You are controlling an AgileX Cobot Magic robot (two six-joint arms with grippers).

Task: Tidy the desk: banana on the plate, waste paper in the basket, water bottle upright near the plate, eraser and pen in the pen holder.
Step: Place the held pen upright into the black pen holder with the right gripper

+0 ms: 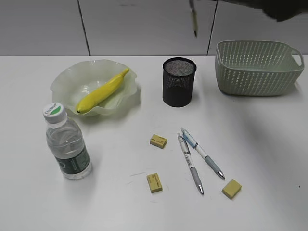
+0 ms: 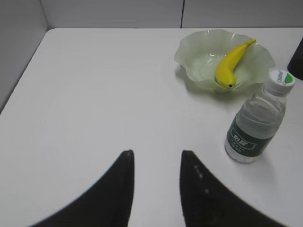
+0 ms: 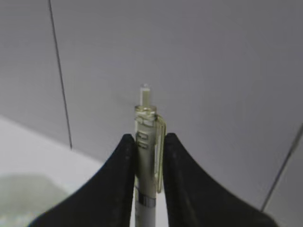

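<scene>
Pen hangs pinched in the right jaws, above the mesh cup at its 1 o'clock. Left jaws hold nothing and stand apart over the bare surface. Banana lies in the plate; bottle stands at its 7 o'clock.

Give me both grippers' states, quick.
Left gripper: open, empty, above the plain white desk.
Right gripper: shut on a pale click pen, raised.
</scene>
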